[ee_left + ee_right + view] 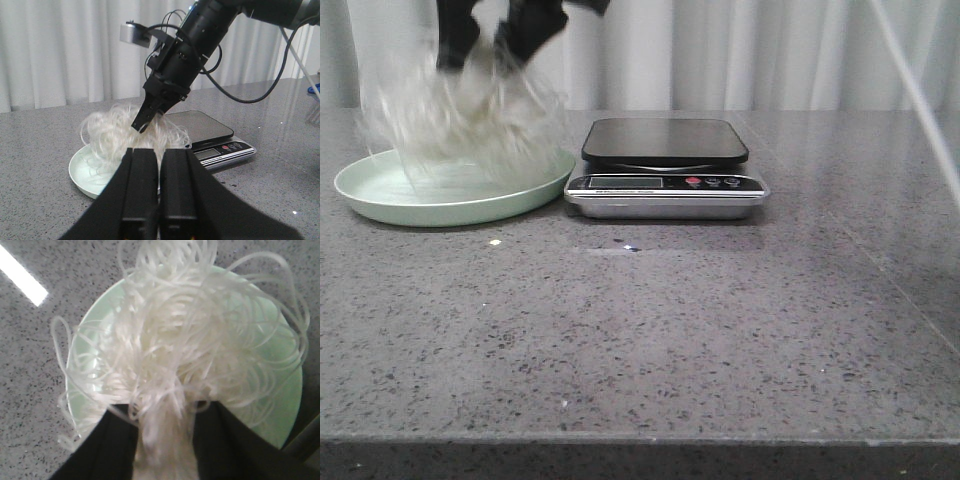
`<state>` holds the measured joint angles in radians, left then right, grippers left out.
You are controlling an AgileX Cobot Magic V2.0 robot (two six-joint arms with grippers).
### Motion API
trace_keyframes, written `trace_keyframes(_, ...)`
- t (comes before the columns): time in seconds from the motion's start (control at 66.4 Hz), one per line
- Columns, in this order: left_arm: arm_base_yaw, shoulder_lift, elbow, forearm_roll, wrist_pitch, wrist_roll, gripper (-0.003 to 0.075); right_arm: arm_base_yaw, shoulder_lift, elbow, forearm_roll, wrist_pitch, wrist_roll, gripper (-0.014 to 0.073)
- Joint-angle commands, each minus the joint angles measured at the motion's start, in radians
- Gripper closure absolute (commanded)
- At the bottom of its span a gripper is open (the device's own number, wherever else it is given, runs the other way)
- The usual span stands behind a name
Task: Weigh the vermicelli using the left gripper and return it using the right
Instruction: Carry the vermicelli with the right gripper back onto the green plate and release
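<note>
The vermicelli (460, 115) is a fluffy white clump of looping strands, blurred, hanging over the pale green plate (380, 195) at the far left. My right gripper (495, 50) reaches down from above and is shut on the top of the clump. The right wrist view shows strands (185, 335) bunched between its black fingers (165, 407) above the plate (280, 410). In the left wrist view my left gripper (159, 150) is shut and empty, back from the plate (82, 172), facing the vermicelli (112, 130) and the right gripper (141, 125). The scale's (665, 140) black platform is bare.
The scale (205, 125) stands just right of the plate, its display and buttons facing the front. Small crumbs (495, 242) lie on the grey speckled table. A white curtain hangs behind. A white cable (920, 100) crosses the right side.
</note>
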<state>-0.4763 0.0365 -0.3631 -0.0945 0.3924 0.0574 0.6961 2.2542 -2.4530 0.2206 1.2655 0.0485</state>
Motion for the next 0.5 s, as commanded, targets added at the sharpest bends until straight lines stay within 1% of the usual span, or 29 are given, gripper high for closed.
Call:
trace_keyframes(0.0,0.001,0.013,-0.024,-0.009,-0.083,-0.001,0.0594,-0.005,-0.07,-0.034,0.021,-0.045,-0.014,-0.0011)
trace_keyframes(0.015,0.001,0.013,-0.024,-0.009,-0.083,-0.001,0.0594,-0.005,-0.07,-0.034,0.021,-0.045,-0.014,-0.0031)
trace_keyframes(0.03,0.001,0.013,-0.024,-0.009,-0.083,-0.001,0.0594,-0.005,-0.07,-0.034,0.021,-0.045,-0.014,-0.0029)
trace_keyframes(0.075,0.001,0.013,-0.024,-0.009,-0.083,-0.001,0.0594,-0.01,-0.073,-0.041,0.02,-0.04,-0.014,-0.0008)
trace_keyframes(0.151,0.001,0.013,-0.024,-0.009,-0.084,-0.001,0.0594,-0.02,-0.084,-0.049,0.021,-0.024,-0.014,0.0005)
trace_keyframes(0.316,0.001,0.013,-0.024,-0.005,-0.084,-0.001,0.0594,-0.046,-0.131,-0.049,0.012,0.077,-0.015,0.0007)
trace_keyframes(0.482,0.001,0.013,-0.024,-0.005,-0.084,-0.001,0.0594,-0.078,-0.198,-0.045,-0.024,0.077,-0.015,0.0007)
